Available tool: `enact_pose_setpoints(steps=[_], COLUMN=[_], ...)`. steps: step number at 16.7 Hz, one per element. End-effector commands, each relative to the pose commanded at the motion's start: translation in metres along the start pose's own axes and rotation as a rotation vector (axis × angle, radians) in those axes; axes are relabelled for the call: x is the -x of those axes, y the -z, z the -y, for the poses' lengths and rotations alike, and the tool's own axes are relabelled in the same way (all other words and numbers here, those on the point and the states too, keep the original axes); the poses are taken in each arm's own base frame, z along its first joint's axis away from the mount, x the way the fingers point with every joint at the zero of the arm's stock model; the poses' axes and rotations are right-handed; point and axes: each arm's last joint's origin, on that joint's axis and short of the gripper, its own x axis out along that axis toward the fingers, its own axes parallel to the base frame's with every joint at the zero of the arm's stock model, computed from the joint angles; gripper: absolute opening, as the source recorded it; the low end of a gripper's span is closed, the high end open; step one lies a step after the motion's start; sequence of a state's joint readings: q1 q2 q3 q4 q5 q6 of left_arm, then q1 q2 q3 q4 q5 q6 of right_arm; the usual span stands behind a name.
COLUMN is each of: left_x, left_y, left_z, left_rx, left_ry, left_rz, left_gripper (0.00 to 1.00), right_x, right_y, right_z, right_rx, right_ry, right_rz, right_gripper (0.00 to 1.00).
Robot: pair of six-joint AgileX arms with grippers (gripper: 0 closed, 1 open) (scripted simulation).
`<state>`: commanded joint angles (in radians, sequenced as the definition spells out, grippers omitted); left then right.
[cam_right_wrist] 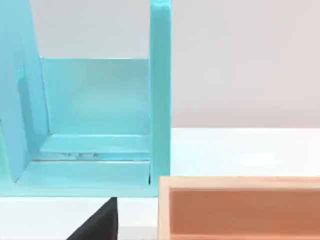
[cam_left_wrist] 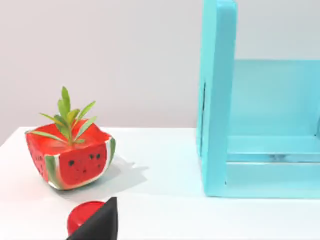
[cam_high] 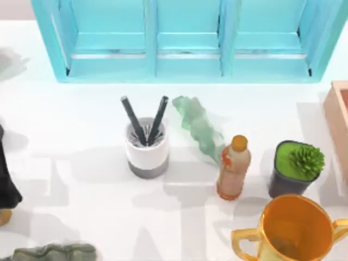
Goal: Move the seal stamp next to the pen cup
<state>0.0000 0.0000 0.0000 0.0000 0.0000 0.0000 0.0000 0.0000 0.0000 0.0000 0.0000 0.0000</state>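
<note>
— At the left edge of the table, is that the left arm [cam_high: 5, 179]?
— Yes, a dark shape there in the top view. The left gripper [cam_left_wrist: 100, 225] is a black wedge in its wrist view. Open or closed, can't tell.
— Seal stamp?
— The seal stamp [cam_left_wrist: 80, 218] is in the left wrist view: a glossy red rounded top, lower part hidden behind that wedge. It sits on the white table [cam_left_wrist: 165, 180], near a watermelon planter [cam_left_wrist: 70, 157].
— Planter details?
— Squarish bowl, red sides with black seeds, green-and-white rind corners, thin green leaves.
— Pen cup?
— In the top view, the pen cup [cam_high: 147, 147] stands mid-table: a short white cylinder with a grey bottom band, a perforated top and two black pens leaning apart.
— Around it?
— A teal shelf [cam_high: 185, 65] lies behind it. To the right are a pale green wavy piece [cam_high: 198, 128], an orange-capped bottle [cam_high: 234, 168] and a dark pot with a green plant [cam_high: 296, 168]. A shiny orange two-handled cup [cam_high: 293, 228] is near right.
— Right arm?
— The right gripper [cam_right_wrist: 100, 222] is another black wedge, state can't tell. It is beside a plain wooden box [cam_right_wrist: 240, 205] and the shelf's end.
</note>
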Motion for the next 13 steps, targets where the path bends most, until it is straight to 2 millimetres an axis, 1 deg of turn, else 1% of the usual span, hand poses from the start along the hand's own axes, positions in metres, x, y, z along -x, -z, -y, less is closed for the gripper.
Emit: enact_pose_setpoints(steps=[3,5,6,8,10,11,13], left_x=[0.0,0.0,-0.001,-0.005,-0.014,-0.023,-0.048], left_y=[-0.002,-0.011,-0.019,-0.04,-0.068,-0.083,-0.111], left_z=[0.0,-0.001,-0.002,-0.003,-0.006,-0.007,-0.012], left_rx=[-0.001,-0.008,-0.013,-0.025,-0.039,-0.045,-0.055], left_ry=[-0.002,-0.01,-0.016,-0.026,-0.036,-0.04,-0.046], left_rz=[-0.009,-0.053,-0.087,-0.175,-0.288,-0.355,-0.511], left_gripper=[1.0,1.0,1.0,1.0,1.0,1.0,1.0], right_x=[0.0,0.0,0.0,0.0,0.0,0.0,0.0], right_y=[0.0,0.0,0.0,0.0,0.0,0.0,0.0], right_z=[0.0,0.0,0.0,0.0,0.0,0.0,0.0], right_rx=[0.0,0.0,0.0,0.0,0.0,0.0,0.0], right_ry=[0.0,0.0,0.0,0.0,0.0,0.0,0.0], right_rz=[0.0,0.0,0.0,0.0,0.0,0.0,0.0], right_gripper=[1.0,1.0,1.0,1.0,1.0,1.0,1.0])
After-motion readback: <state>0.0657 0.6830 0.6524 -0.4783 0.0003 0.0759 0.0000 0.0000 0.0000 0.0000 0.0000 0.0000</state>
